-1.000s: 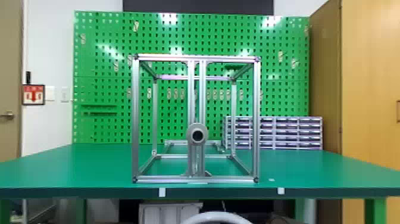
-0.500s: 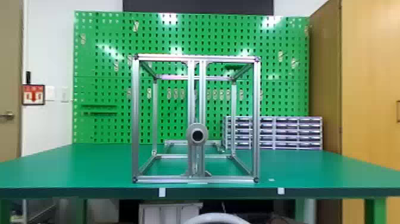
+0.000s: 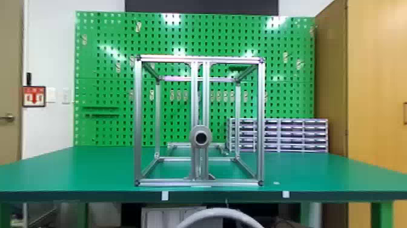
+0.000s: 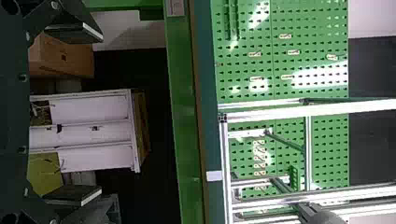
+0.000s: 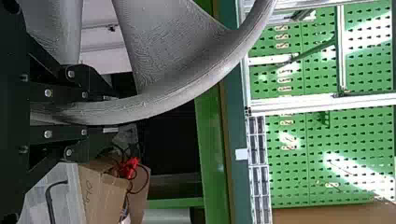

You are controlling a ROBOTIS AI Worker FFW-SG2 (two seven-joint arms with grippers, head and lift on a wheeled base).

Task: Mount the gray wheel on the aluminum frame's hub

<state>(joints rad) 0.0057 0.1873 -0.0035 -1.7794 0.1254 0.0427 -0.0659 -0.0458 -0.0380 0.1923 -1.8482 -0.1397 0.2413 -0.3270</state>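
Observation:
The gray wheel (image 3: 222,214) shows as a curved rim at the bottom of the head view, in front of the table and below its edge. In the right wrist view my right gripper (image 5: 110,114) is shut on the rim of the gray wheel (image 5: 187,91). The aluminum frame (image 3: 137,121) stands on the table, with the round hub (image 3: 200,137) on its middle uprights, facing me. My left gripper (image 4: 95,116) is open in the left wrist view, its fingers wide apart with nothing held; the frame (image 4: 261,112) lies beyond it.
The green table (image 3: 75,169) has its front edge between the wheel and the frame. Behind stand a pegboard (image 3: 103,60) and a drawer rack (image 3: 290,135). Under the table are a white drawer unit (image 4: 88,133) and a cardboard box (image 5: 105,191).
The wheel's rim has risen slightly and shifted a little to the right in the head view. The frame and hub have not moved.

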